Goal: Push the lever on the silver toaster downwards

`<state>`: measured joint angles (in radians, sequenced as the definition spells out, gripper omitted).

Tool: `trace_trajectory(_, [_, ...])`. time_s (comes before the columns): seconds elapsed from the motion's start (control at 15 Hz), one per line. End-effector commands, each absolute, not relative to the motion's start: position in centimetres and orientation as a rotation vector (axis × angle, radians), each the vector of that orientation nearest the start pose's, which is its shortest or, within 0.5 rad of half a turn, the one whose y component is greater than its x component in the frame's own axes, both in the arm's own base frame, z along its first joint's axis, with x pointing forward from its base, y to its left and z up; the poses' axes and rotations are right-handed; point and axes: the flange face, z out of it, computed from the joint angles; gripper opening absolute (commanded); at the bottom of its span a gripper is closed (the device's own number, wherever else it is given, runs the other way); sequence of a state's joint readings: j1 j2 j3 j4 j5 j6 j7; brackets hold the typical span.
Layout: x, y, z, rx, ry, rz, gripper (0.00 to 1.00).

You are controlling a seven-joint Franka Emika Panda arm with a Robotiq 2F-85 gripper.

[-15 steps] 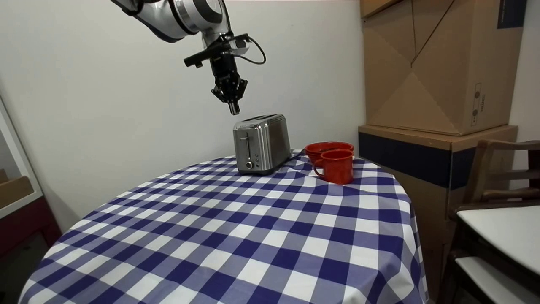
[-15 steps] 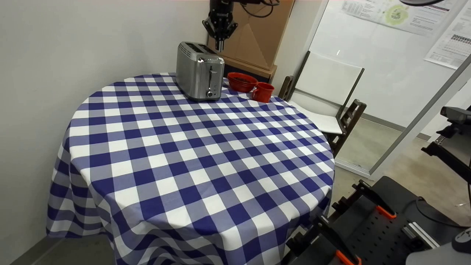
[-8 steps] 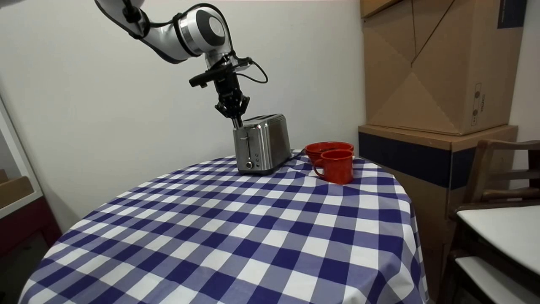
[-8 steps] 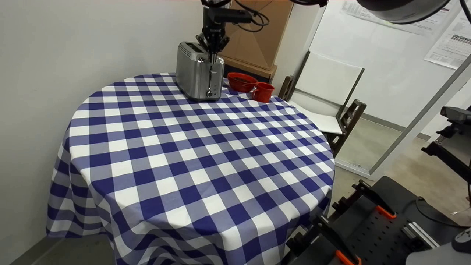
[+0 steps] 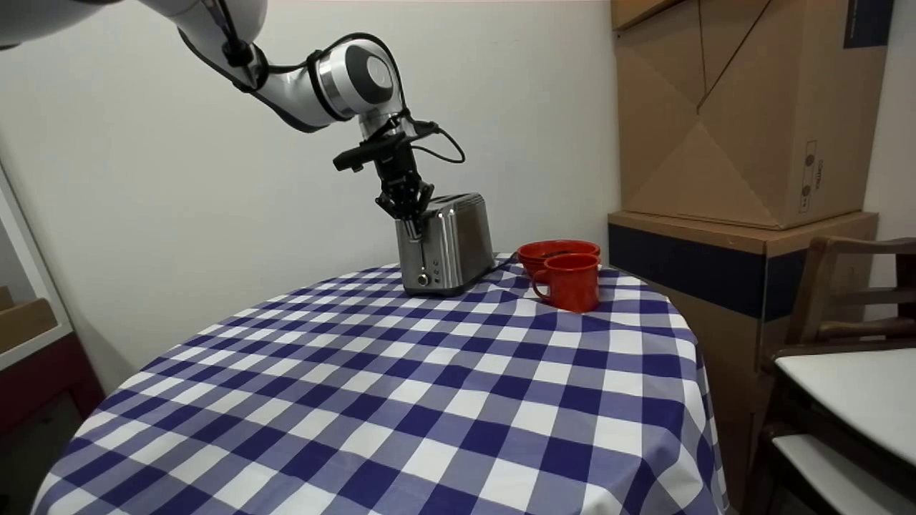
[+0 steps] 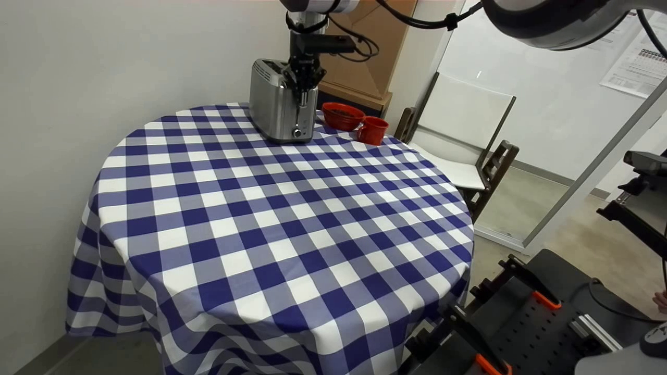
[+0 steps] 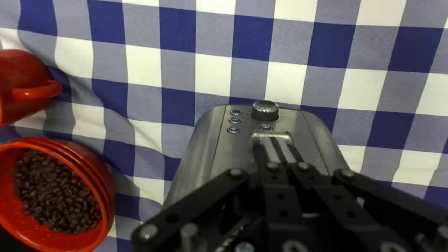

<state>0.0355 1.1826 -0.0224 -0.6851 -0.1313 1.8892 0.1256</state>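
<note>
our gripper (image 7: 275, 140), fingers (image 7: 269, 148) clenched tog., right at lever (image 7: 269, 133) on narrow end of silver toaster (image 5: 465, 247), we can't tell if touching, toaster upright on chkd cloth (image 5: 358, 386), red bowls (image 7: 106, 183) w/ dk beans (image 7: 57, 196) & red mug (image 5: 576, 286) nearby

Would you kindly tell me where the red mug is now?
In the wrist view, the red mug is at the picture's left edge, beside the red bowls and left of the toaster.

Right of the claw (image 6: 304, 99) in an exterior view stand bowls (image 6: 341, 124) with beans (image 6: 341, 112), a mug (image 6: 374, 133), a chair (image 6: 466, 120); behind it, boxes (image 6: 365, 78); below it, cloth (image 6: 260, 208).
</note>
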Motion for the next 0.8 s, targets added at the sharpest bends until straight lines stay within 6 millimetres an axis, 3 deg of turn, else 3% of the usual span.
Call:
trace_trajectory(0.0, [80.8,0.6,21.7,-3.296,0.064,-0.059,0.0])
trace_trajectory(0.47, [79.9,0.8,16.0,-3.299,0.01,0.032,0.0])
trace_trajectory(0.73, [79.7,1.0,15.0,-3.292,-0.015,0.058,0.0])
